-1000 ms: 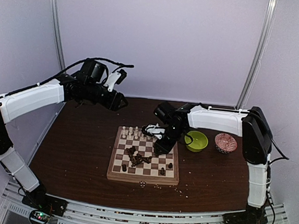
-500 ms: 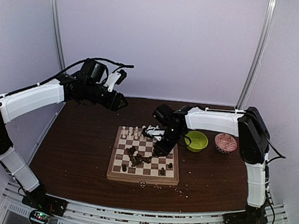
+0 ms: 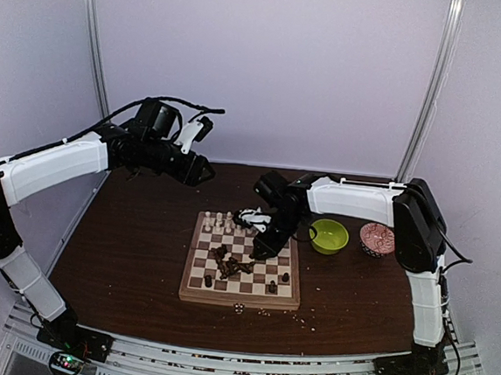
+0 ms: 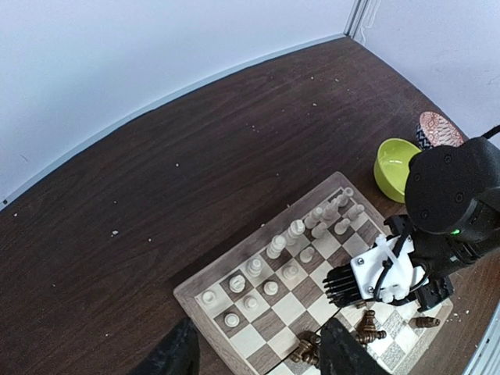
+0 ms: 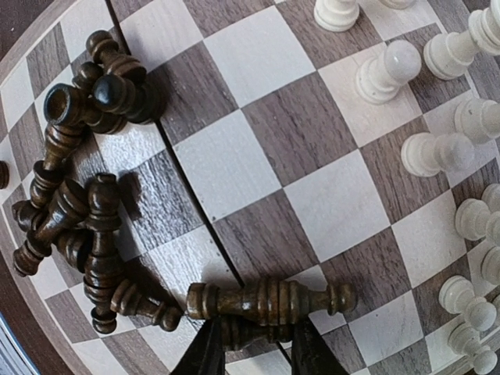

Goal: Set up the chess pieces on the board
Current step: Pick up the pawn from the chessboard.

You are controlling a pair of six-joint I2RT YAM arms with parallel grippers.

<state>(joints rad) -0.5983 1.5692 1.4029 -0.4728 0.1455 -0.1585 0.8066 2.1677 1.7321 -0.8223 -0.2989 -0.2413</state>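
- Right gripper [image 5: 255, 341] is low over the square wooden chessboard with cream and brown checks [image 3: 239, 301], right of centre. Its fingers are drawn close on either side of a dark brown turned piece lying flat. I can't tell if they're actually clamping it or only flanking it.
- A second, long dark brown piece [image 5: 269, 299] lies on its side just beyond the fingertips, nearly touching that piece. My guess is the approach is low and narrow so it takes one piece without dragging its neighbour.
- The rest of the dark brown pieces are a tangled heap [image 5: 78, 219] mid-board, mostly toppled, so the dark side isn't set yet. A few look upright on the near rows from above, but they're too small to be sure.
- Cream-white pieces [image 4: 301, 230] stand upright in the far two rows and look about done.
- Left gripper [image 4: 262, 355] is spread wide and holding nothing, parked high behind the board's far-left corner, probably to keep out of the right arm's way.
- Hidden: the right arm's wrist covers some squares in the overhead view, and the piece between the fingers is partly hidden by the fingers and the long piece beside it, so I can't name its type.
- Lime-green bowl [image 3: 328, 235], red patterned bowl [image 3: 378, 239] and the pale crumbs [image 3: 262, 311] are all off the board.
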